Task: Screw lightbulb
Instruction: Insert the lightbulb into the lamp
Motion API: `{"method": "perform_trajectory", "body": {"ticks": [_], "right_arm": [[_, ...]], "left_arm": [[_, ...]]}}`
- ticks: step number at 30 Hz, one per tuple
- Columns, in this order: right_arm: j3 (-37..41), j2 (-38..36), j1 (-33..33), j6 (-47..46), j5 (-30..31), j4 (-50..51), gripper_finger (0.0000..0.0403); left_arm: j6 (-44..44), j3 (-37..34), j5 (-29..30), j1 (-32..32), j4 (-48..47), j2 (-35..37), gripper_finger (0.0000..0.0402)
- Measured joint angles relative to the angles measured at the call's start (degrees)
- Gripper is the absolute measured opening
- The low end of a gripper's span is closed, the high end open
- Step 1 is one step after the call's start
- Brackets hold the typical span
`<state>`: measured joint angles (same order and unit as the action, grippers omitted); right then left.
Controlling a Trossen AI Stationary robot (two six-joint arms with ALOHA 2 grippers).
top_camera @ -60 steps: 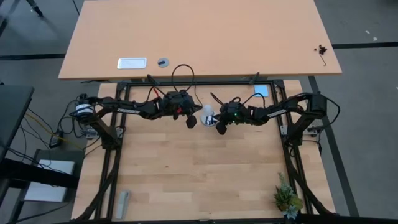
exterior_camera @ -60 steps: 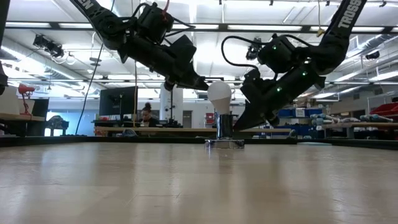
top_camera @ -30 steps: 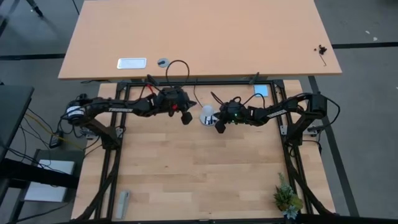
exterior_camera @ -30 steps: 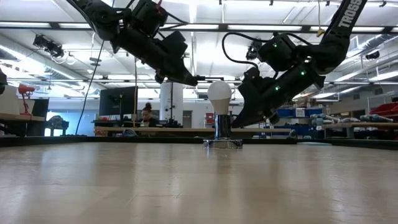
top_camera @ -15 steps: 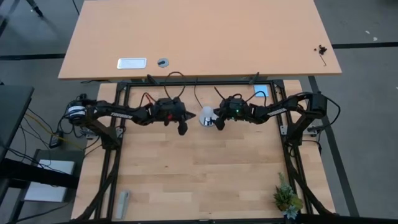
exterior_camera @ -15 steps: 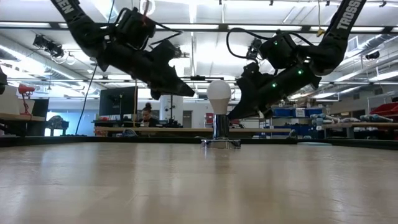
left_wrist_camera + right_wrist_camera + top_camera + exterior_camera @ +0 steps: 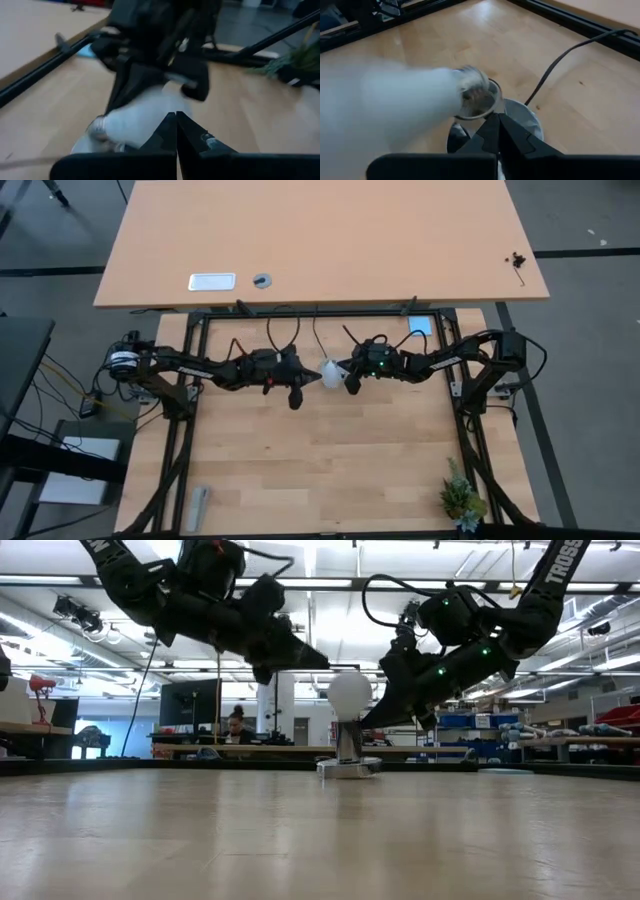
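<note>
Two pincers: left pincer (image 7: 300, 385) and right pincer (image 7: 347, 379), one on each side of the lightbulb (image 7: 330, 373), both close to it.
Left pincer: clenched on nothing, its tip just beside the glass.
Right pincer: clenched too, low beside the socket (image 7: 349, 766); whether it touches, I cannot tell.
Bulb place: far middle of the table (image 7: 330, 470), leaning in the socket with a black cord (image 7: 565, 55) running off.
Bulb axis: long axis tipped well over, glass dome leaning toward the front, threaded end at the socket's mouth; in the right wrist view it looks tilted in the cup.
Handling guess: light, smooth, brittle glass; likely best held gently around its widest part and turned without squeezing.
</note>
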<state>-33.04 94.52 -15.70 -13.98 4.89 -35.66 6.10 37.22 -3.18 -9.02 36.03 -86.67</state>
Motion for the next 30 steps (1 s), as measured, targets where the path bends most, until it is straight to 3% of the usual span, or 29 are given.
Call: {"method": "perform_trajectory", "body": {"ticks": [8,14,20,30], "right_arm": [[0.00,0.00,-0.17,0.73,0.21,0.70,0.0015],[0.02,-1.83,0.17,0.92,-1.25,4.24,0.0037],[0.02,-7.70,3.51,-4.56,-6.50,13.30,0.0079],[0.02,-17.79,15.46,-16.52,-6.08,29.35,0.0186]], "left_arm": [[-1.56,0.82,1.25,0.23,-0.48,0.00,0.0000],[-1.56,0.82,1.56,0.13,-1.00,0.00,0.0000],[-1.45,0.82,-0.39,0.33,-4.45,0.00,0.0000],[-1.40,0.82,0.00,2.77,-7.76,0.00,0.0000]]}}
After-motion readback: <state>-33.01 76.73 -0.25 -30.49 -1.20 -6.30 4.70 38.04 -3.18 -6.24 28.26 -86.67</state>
